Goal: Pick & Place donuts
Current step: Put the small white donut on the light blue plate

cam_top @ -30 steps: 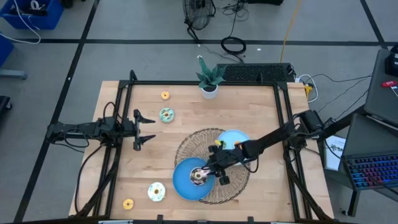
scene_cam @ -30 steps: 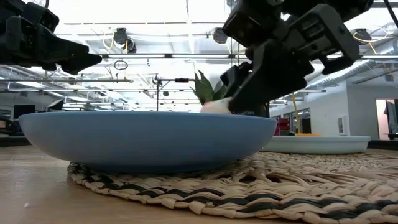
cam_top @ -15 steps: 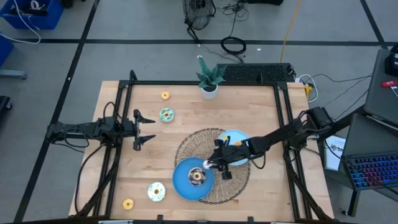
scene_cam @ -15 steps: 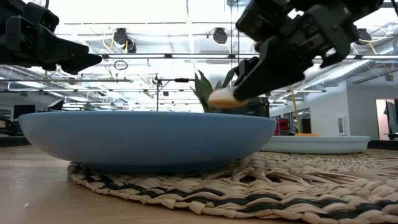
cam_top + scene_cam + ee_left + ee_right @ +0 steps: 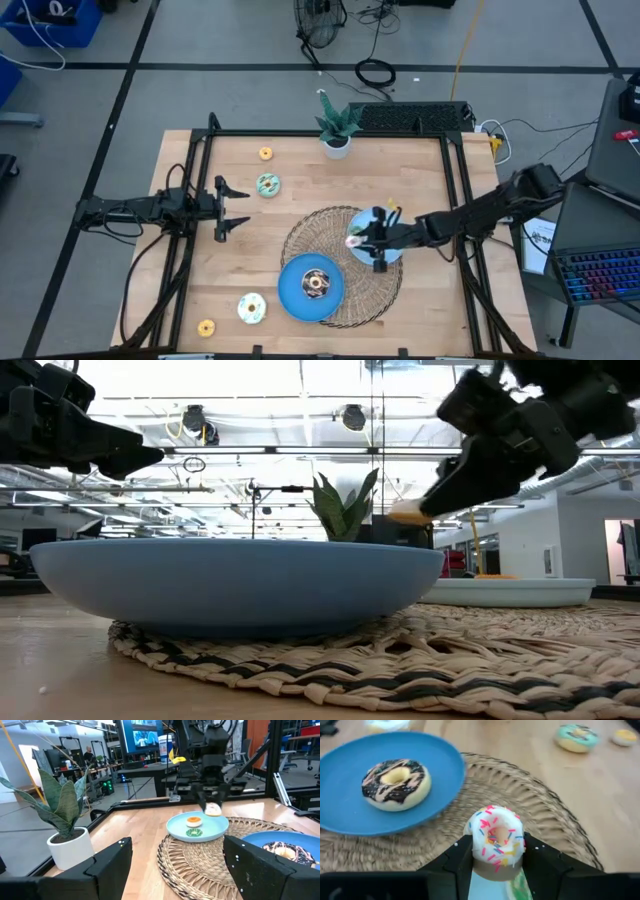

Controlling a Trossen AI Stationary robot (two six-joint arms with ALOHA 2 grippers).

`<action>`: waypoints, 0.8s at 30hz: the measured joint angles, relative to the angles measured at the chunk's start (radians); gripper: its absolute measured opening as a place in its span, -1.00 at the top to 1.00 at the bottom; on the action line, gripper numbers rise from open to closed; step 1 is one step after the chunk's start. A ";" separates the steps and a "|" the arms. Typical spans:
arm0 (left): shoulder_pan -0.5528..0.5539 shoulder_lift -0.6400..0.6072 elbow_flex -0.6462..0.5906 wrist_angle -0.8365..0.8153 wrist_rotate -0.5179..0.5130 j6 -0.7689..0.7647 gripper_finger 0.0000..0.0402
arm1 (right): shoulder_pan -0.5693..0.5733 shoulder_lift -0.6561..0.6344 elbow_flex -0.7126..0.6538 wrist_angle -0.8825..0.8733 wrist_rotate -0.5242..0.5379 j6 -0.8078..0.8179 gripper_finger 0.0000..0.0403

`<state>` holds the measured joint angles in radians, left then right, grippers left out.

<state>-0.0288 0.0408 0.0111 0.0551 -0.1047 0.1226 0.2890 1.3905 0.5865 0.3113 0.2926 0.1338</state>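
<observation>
While clamped on the sprinkled donut (image 5: 496, 841), right gripper (image 5: 495, 855) jaws half-open.

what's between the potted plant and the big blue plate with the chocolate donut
In the high view, bare wood, then the woven mat lies between the plant and the plate holding the chocolate donut; nothing else sits there.

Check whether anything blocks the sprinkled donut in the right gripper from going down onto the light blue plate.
Nothing visible blocks it. The right gripper holds the white-iced sprinkled donut above the edge of the small light blue plate. Two donuts already sit there, an orange-topped one and a green one; bare plate remains beside them.
</observation>
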 joint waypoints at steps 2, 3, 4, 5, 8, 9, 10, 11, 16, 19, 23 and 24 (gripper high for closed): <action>0.000 0.000 0.000 0.000 0.000 0.000 -0.52 | -0.002 -0.048 -0.049 0.021 0.024 0.013 0.30; 0.000 0.000 0.000 0.000 0.000 0.000 -0.52 | -0.002 -0.071 -0.071 0.028 0.030 0.018 0.30; 0.000 0.000 0.000 0.000 0.000 0.000 -0.52 | -0.002 -0.097 -0.092 0.033 0.047 0.023 0.31; 0.000 0.000 0.000 0.000 0.000 0.000 -0.52 | -0.002 -0.122 -0.114 0.033 0.061 0.030 0.31; 0.000 0.000 0.000 0.000 0.000 0.000 -0.52 | -0.002 -0.190 -0.178 0.045 0.116 0.065 0.30; 0.000 0.000 0.000 0.000 0.000 0.000 -0.52 | -0.002 -0.208 -0.201 0.051 0.133 0.076 0.30; 0.000 0.000 0.000 0.000 0.000 0.000 -0.52 | -0.002 -0.224 -0.222 0.067 0.150 0.088 0.30; 0.000 0.000 0.000 0.000 0.000 0.000 -0.52 | -0.002 -0.241 -0.246 0.082 0.165 0.102 0.30; 0.000 0.000 0.000 0.001 0.000 0.000 -0.52 | -0.007 -0.290 -0.341 0.143 0.260 0.178 0.30; 0.000 0.000 0.000 0.000 0.000 0.000 -0.52 | -0.029 -0.300 -0.372 0.168 0.256 0.219 0.30; 0.000 0.000 0.000 0.001 0.000 0.000 -0.52 | -0.052 -0.300 -0.377 0.168 0.195 0.252 0.30; 0.000 0.000 0.000 0.000 0.000 0.000 -0.52 | -0.055 -0.300 -0.377 0.170 0.179 0.252 0.30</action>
<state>-0.0285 0.0409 0.0109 0.0555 -0.1051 0.1226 0.2344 1.0908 0.2092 0.4812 0.4717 0.3858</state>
